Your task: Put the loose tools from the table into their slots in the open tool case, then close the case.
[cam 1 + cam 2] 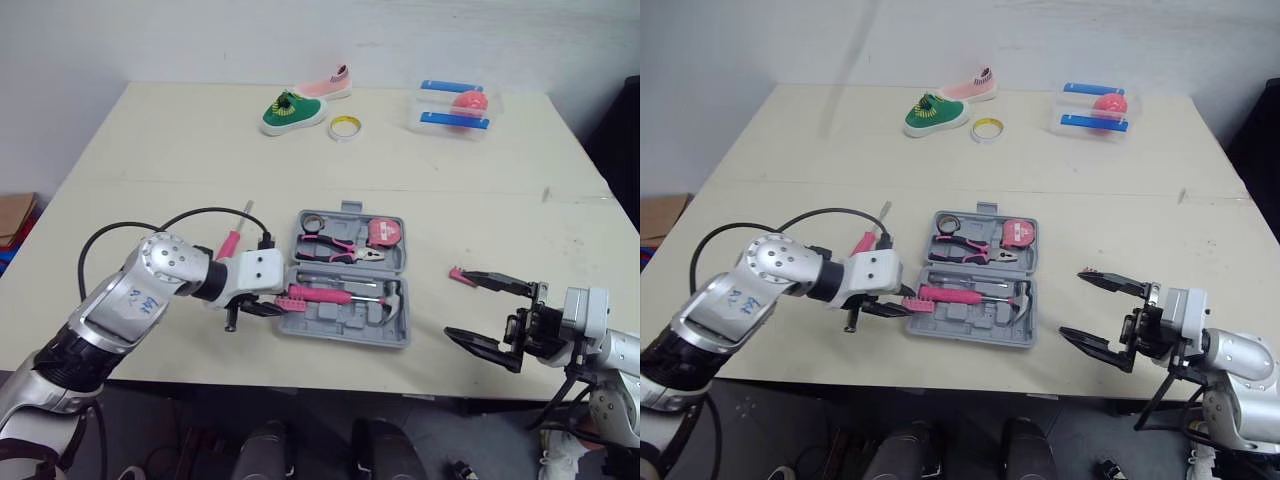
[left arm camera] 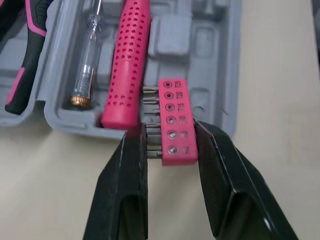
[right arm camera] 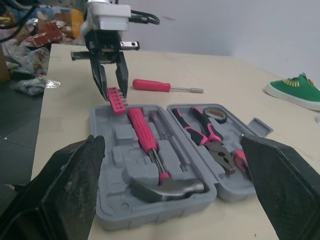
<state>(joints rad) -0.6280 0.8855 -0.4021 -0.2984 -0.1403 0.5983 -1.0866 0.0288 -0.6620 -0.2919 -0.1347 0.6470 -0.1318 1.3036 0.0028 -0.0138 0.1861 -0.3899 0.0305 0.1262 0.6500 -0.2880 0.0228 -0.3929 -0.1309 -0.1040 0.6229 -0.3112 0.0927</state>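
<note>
Holding hammer [image 1: 340, 295], pliers [image 1: 335, 247] and tape measure [image 1: 383, 232], the tool case [image 1: 345, 330] lies open; left tool [image 2: 170, 132] clamps a pink bit holder [image 2: 172, 100] at its left edge; right tool [image 1: 455, 302] gapes apart.

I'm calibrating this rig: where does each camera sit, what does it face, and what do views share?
Eye views: on the head, facing forward and down at the table and open tool case; both arms, left tool and open right tool show.
Left wrist view: on that wrist, looking along its fingers, shut on the pink bit holder at the case's edge.
Right wrist view: on that wrist, facing across the case toward the left tool, between its own spread fingers.
All share the case and hammer.
</note>
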